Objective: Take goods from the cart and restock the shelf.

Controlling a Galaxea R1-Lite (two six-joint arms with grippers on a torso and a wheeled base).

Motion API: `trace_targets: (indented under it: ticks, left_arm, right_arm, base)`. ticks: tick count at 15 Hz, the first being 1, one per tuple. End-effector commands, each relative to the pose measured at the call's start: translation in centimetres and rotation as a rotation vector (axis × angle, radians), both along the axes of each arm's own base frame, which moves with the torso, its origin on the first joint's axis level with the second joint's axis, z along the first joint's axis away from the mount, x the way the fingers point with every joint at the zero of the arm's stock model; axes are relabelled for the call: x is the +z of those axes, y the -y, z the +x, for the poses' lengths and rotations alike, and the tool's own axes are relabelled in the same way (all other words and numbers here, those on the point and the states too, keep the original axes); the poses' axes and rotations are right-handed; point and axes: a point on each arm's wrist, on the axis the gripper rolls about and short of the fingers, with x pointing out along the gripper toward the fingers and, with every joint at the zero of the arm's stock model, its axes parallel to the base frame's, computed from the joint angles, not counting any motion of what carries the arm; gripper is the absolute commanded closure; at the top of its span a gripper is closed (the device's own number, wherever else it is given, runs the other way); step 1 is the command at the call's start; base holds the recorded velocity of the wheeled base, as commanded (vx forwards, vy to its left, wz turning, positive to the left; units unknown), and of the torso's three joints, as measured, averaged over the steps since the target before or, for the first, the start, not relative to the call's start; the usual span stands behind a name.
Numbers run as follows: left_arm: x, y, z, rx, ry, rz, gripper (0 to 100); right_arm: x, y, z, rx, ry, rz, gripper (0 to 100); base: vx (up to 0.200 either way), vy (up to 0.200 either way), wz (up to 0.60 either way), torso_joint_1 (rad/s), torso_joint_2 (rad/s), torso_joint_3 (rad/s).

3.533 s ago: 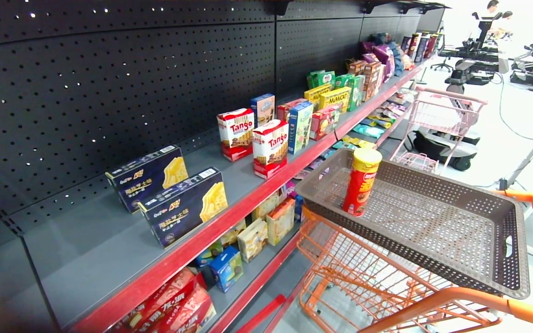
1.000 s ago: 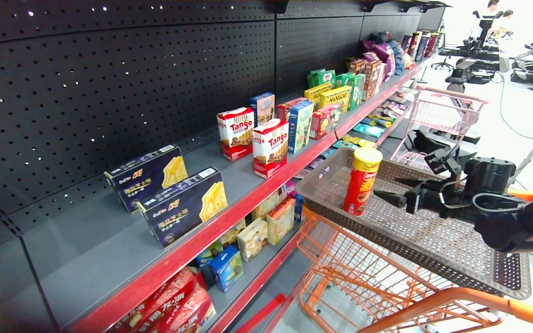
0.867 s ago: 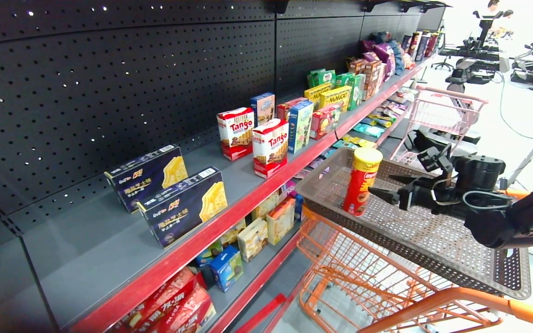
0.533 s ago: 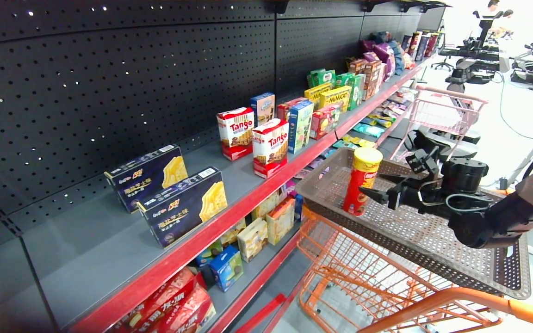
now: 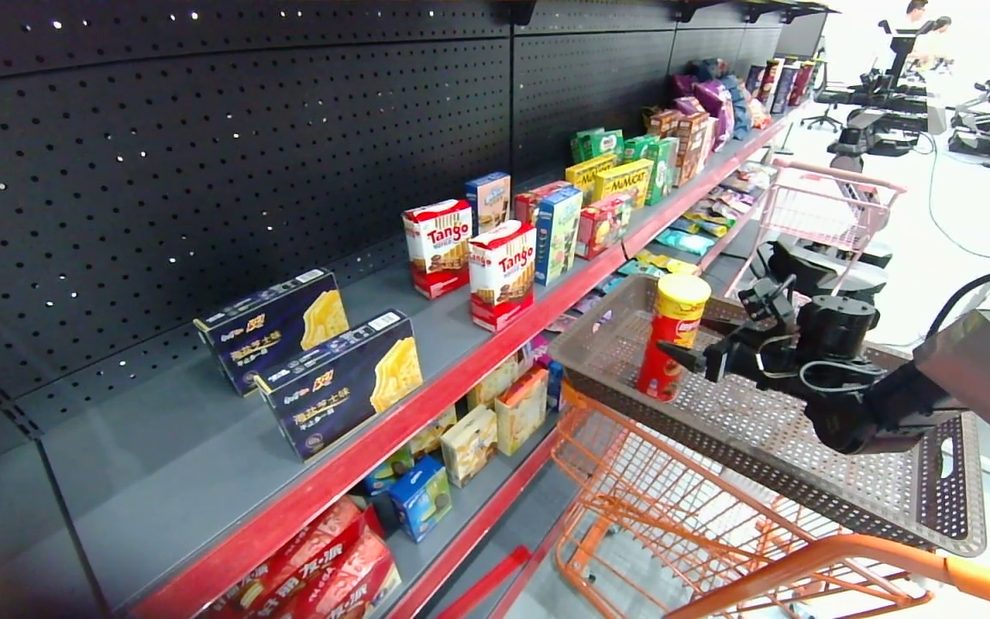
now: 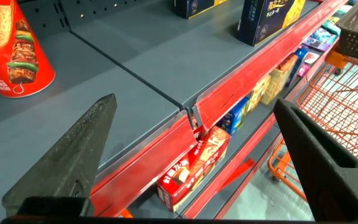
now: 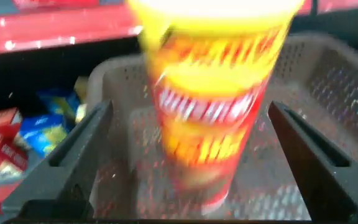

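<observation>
Facing the chip can (image 5: 675,297) in the cart basket (image 5: 761,447), your right gripper (image 5: 686,338) is wide open and empty. Your left gripper (image 6: 194,102), also spread and empty, hangs over the shelf (image 6: 104,81).

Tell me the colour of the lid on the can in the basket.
Yellow lid, on a red can; it shows best in the head view.

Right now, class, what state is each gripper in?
Left gripper: open, holding nothing.
Right gripper: open, at the chips can, holding nothing.

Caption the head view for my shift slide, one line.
Right end effector, open, at the upright can in the brown basket on the cart, beside the half-stocked shelf.
</observation>
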Motion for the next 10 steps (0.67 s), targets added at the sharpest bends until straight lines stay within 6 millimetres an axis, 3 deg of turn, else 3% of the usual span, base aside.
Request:
trace_targets:
  ticks: [1, 4, 10]
  left_arm:
    - [0.0, 0.0, 0.0, 0.001, -0.001, 0.0, 0]
    - [0.0, 0.0, 0.0, 0.001, -0.001, 0.0, 0]
    - [0.0, 0.0, 0.0, 0.001, -0.001, 0.0, 0]
  right_arm:
    - [-0.8, -0.7, 1.6, 0.014, 0.011, 0.016, 0]
    - [-1.0, -1.4, 2.8, 0.026, 0.032, 0.024, 0]
    - [-2.6, -2.0, 2.8, 0.038, 0.003, 0.023, 0]
  base:
    - [0.0, 0.0, 0.0, 0.0, 0.0, 0.0]
    - [0.0, 0.0, 0.0, 0.0, 0.0, 0.0]
    - [0.0, 0.0, 0.0, 0.0, 0.0, 0.0]
